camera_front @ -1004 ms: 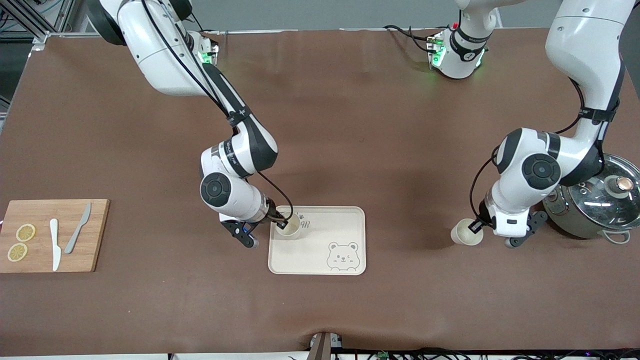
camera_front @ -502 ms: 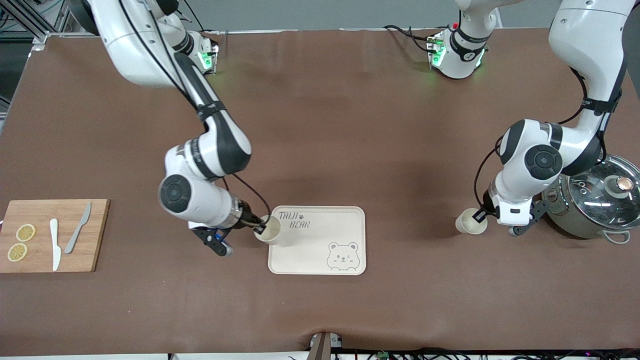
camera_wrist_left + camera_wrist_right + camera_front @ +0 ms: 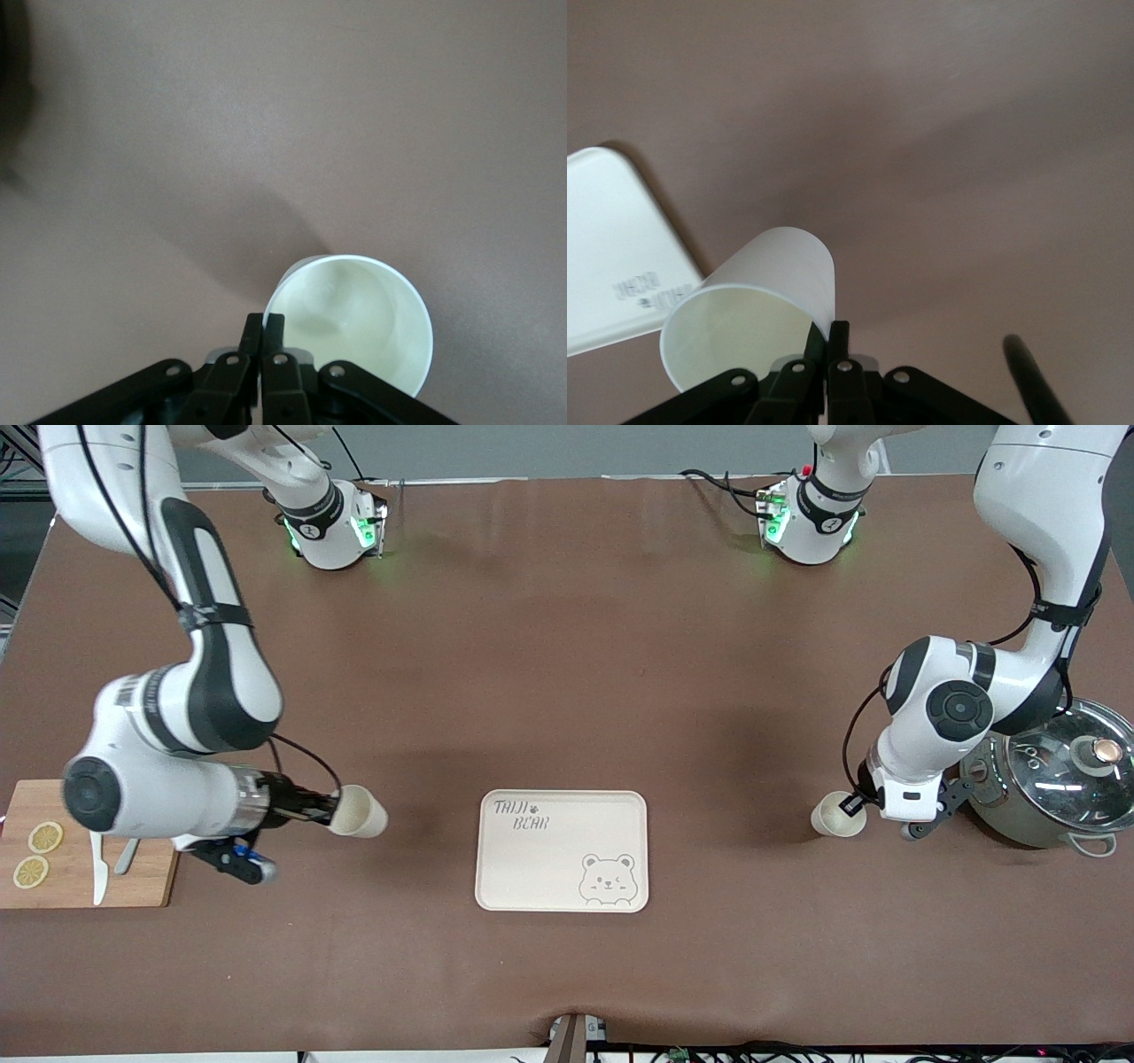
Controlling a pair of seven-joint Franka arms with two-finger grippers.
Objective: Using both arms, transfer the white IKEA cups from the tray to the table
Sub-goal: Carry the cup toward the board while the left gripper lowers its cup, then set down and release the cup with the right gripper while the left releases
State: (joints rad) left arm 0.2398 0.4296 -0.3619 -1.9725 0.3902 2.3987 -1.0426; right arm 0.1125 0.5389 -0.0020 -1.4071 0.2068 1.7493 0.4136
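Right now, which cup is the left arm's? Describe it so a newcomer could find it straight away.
Start at the grey-green pot with the glass lid at the left arm's end of the table. Beside it, toward the bear tray, a small cream-white cup stands upright, its rim pinched in the left gripper jaws. The other cup is tilted on its side in the air.

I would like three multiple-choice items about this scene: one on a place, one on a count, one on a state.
1. What is the cup in the right pincer over?
A. the bear tray
B. the bare table between cutting board and tray
C. the pot

2. How many lemon slices lie on the cutting board?
A. two
B. four
C. none

3. How is the left pincer?
A. wide open
B. shut on a cup's rim
C. holding a knife

Key: 1 B, the bear tray holds nothing; 2 A, two slices; 3 B, it pinches the other cup.
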